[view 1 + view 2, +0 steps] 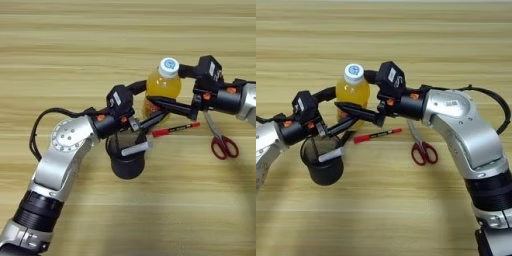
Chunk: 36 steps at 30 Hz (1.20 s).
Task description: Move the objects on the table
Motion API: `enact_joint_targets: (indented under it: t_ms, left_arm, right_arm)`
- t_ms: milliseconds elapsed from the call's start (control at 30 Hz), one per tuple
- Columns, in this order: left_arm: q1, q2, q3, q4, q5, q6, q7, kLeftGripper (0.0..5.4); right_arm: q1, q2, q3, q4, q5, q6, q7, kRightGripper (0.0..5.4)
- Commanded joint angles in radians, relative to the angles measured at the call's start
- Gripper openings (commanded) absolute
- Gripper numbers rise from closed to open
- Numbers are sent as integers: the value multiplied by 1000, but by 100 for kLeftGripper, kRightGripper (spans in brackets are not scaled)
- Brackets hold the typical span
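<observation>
Crowding is the risk: both spread hands, left hand (150, 107) and right hand (353, 107), flank the juice bottle (163, 82) and could topple it onto the desk (125, 30)

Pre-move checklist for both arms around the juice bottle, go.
1. Clear orange juice bottle with white cap upright: ok.
2. Left gripper and right gripper both at the bottle, fingers overlapping in view; clear of each other: cannot tell.
3. Firm grip on the bottle: cannot tell.
4. Grey-white marker lies on the black mesh cup's rim: not ok.
5. Red-handled scissors and thin red pen flat on the wood table: ok.
</observation>
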Motion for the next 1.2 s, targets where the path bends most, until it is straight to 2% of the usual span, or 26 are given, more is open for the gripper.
enact_joint_targets:
  t_ms: [33,1067,1200]
  left_arm:
    - [-7,2,0,-3,10,1,3,337]
    - [-9,-2,1,-3,16,7,17,336]
    - [-8,-2,1,-3,16,7,18,336]
  right_arm:
    - [-9,-8,-1,-22,7,-6,0,362]
    - [-1,-7,10,-24,9,-10,3,362]
    - [1,-6,10,-26,9,-8,0,410]
